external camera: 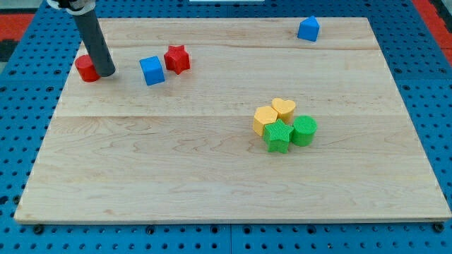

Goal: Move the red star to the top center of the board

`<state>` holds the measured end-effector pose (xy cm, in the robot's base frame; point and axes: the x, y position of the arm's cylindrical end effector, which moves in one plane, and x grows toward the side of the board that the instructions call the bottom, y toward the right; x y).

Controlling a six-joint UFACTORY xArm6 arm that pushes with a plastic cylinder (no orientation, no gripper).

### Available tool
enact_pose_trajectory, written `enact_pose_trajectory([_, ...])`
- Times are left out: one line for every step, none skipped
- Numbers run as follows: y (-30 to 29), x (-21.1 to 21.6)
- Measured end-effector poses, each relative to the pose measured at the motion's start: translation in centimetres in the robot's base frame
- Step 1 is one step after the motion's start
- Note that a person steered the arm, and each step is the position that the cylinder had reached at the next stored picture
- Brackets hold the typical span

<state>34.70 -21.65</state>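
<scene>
The red star (177,58) lies on the wooden board (212,176) in the upper left part. A blue cube (152,70) sits just to its left, close to it or touching. My tip (106,72) rests on the board further left, beside a red round block (86,68) that it partly hides. The tip is about a hundred pixels left of the red star, with the blue cube between them.
A blue house-shaped block (308,29) sits near the top edge, right of centre. A cluster right of centre holds a yellow hexagon (265,119), a yellow heart (284,109), a green star (278,135) and a green round block (304,130).
</scene>
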Motion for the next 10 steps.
enact_pose_trajectory([0.5,1.8])
enact_pose_trajectory([0.5,2.1])
enact_pose_trajectory([1.0,1.1])
enact_pose_trajectory([3.1,-0.8])
enact_pose_trajectory([7.8,-0.4])
enact_pose_trajectory([9.7,-0.2])
enact_pose_trajectory([10.2,-1.7])
enact_pose_trajectory([13.2,-5.9])
enact_pose_trajectory([18.4,-8.1])
enact_pose_trajectory([15.8,-10.6])
